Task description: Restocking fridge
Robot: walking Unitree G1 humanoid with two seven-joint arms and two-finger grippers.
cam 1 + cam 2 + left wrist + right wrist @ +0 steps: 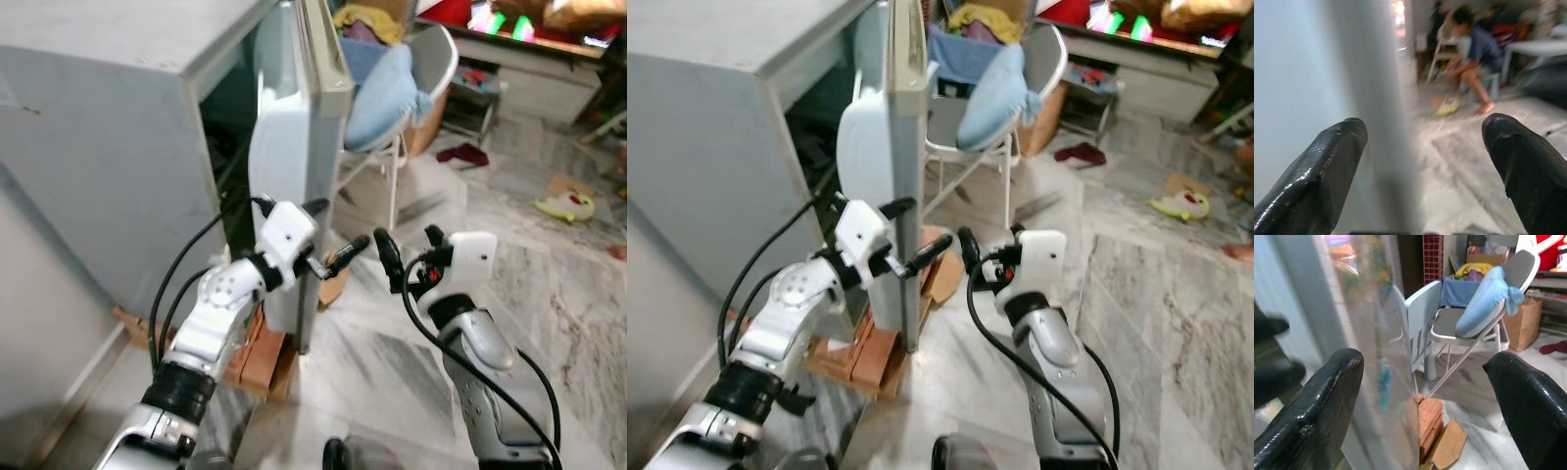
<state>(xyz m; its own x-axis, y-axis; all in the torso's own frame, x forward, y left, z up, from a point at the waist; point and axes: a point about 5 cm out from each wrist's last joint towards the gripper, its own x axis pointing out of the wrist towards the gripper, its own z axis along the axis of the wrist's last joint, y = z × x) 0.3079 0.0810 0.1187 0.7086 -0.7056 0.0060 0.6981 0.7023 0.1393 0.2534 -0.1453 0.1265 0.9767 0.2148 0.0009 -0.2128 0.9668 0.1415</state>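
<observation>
A small grey fridge (98,147) stands at the left with its door (284,127) swung partly open, seen edge-on. My left gripper (340,222) is at the door's free edge, open. In the left wrist view the door's edge (1376,98) runs between the two spread fingers (1327,166). My right gripper (406,235) hovers just to the right of the door, open, with nothing between its fingers (1327,396). The fridge's inside is dark and I cannot make out its contents.
The fridge rests on red bricks (260,357), with a cardboard scrap (333,287) beside them. A folding chair with a blue cushion (392,88) stands behind the door. A yellow toy (566,206) and a red cloth (468,154) lie on the marble floor. A person (1474,54) sits low further off.
</observation>
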